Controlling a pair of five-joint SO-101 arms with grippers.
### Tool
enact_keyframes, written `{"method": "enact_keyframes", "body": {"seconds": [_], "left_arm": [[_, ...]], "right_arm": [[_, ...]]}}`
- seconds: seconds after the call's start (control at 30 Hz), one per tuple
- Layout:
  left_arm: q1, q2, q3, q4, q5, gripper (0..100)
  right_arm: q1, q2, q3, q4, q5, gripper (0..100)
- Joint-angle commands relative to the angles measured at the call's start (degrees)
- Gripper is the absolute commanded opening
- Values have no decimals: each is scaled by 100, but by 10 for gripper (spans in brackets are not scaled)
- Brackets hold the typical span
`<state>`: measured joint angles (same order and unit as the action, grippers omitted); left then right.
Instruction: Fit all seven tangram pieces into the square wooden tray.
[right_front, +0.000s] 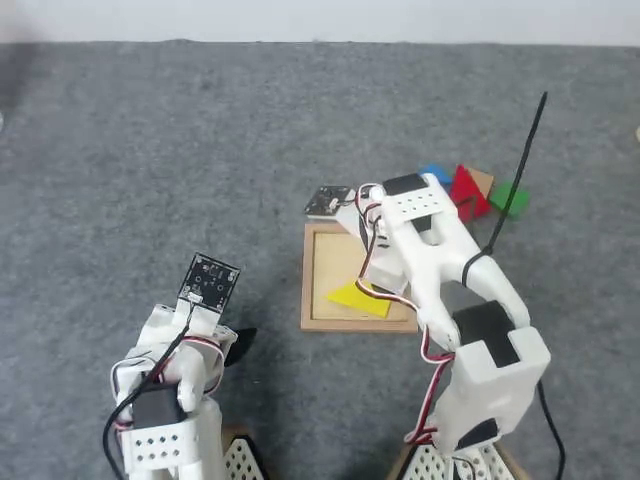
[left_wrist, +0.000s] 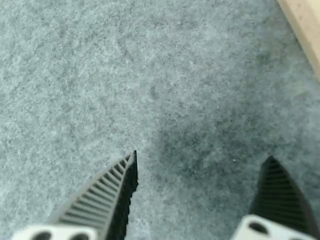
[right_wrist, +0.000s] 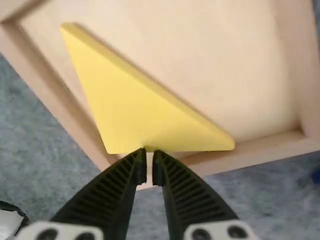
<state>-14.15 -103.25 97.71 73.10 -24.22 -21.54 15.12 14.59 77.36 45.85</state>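
While the left gripper (left_wrist: 202, 156) hangs wide open over the grey worktop (right_front: 150, 150), the right gripper (right_wrist: 148, 152), jaws almost closed, noses the yellow triangle (right_wrist: 135, 105) against the wooden tray (right_front: 304, 280) wall. It looks to be seating that piece. Next up, I'd say: the red triangle (right_front: 466, 190), blue piece (right_front: 435, 173) and green piece (right_front: 510, 198) beyond.

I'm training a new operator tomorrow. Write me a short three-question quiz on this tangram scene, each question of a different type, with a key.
1. Fill the gap: the red piece and the green piece lie on the ____, outside the wooden tray.
2. Which piece lies in the wooden tray? A: red piece. B: yellow triangle. C: green piece.
3. True or false: the left gripper is open above bare carpet.

Key: 1 carpet; 2 B; 3 true.
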Motion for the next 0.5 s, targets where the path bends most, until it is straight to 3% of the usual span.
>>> {"method": "enact_keyframes", "body": {"seconds": [0.0,0.13,0.3,0.47], "left_arm": [[0,-70,-127,35,-53,368],[0,-70,-127,35,-53,368],[0,-70,-127,35,-53,368],[0,-70,-127,35,-53,368]], "right_arm": [[-198,-40,114,66,-70,43],[-488,-66,176,-119,-589,42],[-664,-40,167,-796,-2242,41],[-655,-40,167,-1376,-3349,41]]}}
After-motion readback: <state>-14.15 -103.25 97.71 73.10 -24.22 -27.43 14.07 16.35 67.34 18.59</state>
